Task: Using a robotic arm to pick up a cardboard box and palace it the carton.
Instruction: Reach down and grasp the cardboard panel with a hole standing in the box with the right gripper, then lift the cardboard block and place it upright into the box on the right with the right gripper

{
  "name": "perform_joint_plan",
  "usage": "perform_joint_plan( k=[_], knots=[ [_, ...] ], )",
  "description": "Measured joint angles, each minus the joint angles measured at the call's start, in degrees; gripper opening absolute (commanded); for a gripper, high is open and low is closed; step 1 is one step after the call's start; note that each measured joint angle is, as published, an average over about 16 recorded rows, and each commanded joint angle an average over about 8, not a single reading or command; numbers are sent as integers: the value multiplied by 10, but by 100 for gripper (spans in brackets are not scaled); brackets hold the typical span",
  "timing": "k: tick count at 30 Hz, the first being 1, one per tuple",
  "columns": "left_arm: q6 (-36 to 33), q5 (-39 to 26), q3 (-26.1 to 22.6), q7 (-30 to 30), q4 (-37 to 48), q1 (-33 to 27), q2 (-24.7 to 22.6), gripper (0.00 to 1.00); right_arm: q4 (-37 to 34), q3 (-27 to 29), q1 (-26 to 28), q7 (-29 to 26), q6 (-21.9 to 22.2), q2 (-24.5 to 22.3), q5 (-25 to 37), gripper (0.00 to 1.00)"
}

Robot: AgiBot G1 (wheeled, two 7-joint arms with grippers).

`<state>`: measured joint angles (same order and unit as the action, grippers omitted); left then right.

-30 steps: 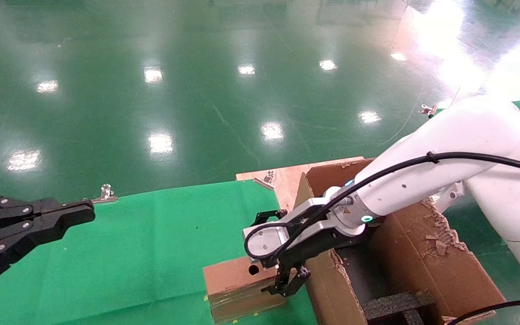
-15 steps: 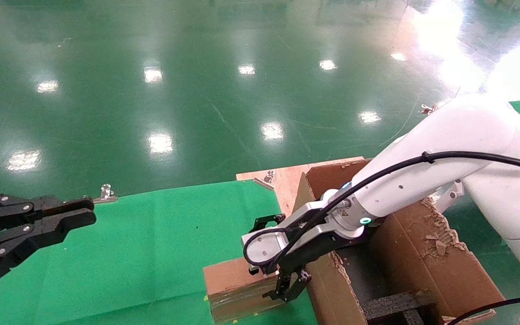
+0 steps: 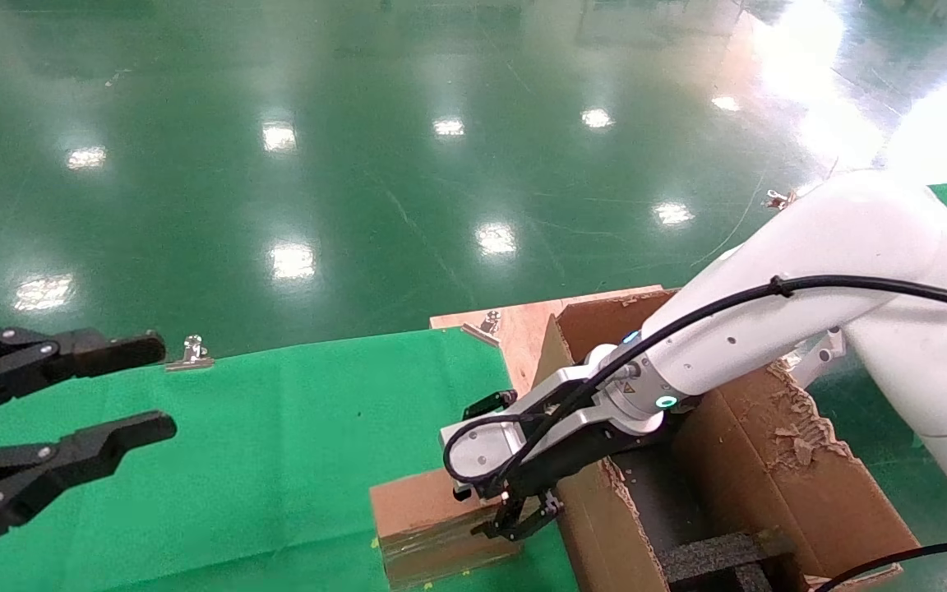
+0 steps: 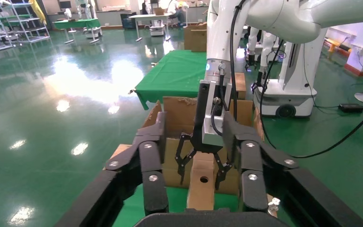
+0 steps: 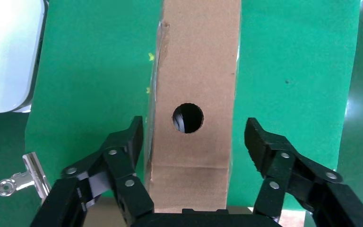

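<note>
The small brown cardboard box (image 3: 416,514) stands on its long edge on the green cloth, its round hole facing up, right beside the carton (image 3: 769,460). My right gripper (image 3: 500,469) on the white robotic arm (image 3: 769,329) is down over the box's near end. In the right wrist view the right gripper (image 5: 194,137) is open and straddles the box (image 5: 194,71): one finger lies close against a side, the other stands apart. My left gripper (image 3: 157,386) hovers open at the far left, holding nothing. The left wrist view shows the box (image 4: 202,194) between the right gripper's fingers.
The green cloth (image 3: 276,452) covers the table left of the carton. A metal clip (image 3: 190,355) holds its far edge. A wooden board (image 3: 515,321) lies behind the carton. Black foam blocks (image 3: 720,555) sit inside the carton, whose right flap is torn.
My left gripper has opened from shut. The right gripper has sunk a little lower around the box, and the hole is now partly hidden under it in the head view.
</note>
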<state>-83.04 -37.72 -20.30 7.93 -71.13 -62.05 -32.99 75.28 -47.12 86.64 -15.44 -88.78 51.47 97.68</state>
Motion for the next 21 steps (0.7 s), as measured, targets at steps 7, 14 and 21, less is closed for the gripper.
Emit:
perform_joint_plan(
  k=[7, 14, 21],
  knots=[
    [0, 0, 0, 0, 0, 0, 0, 100, 0, 1, -1, 0, 0, 0, 0, 0],
    [0, 0, 0, 0, 0, 0, 0, 100, 0, 1, -1, 0, 0, 0, 1, 0],
    [0, 0, 0, 0, 0, 0, 0, 100, -2, 1, 5, 7, -2, 0, -3, 0]
  ],
)
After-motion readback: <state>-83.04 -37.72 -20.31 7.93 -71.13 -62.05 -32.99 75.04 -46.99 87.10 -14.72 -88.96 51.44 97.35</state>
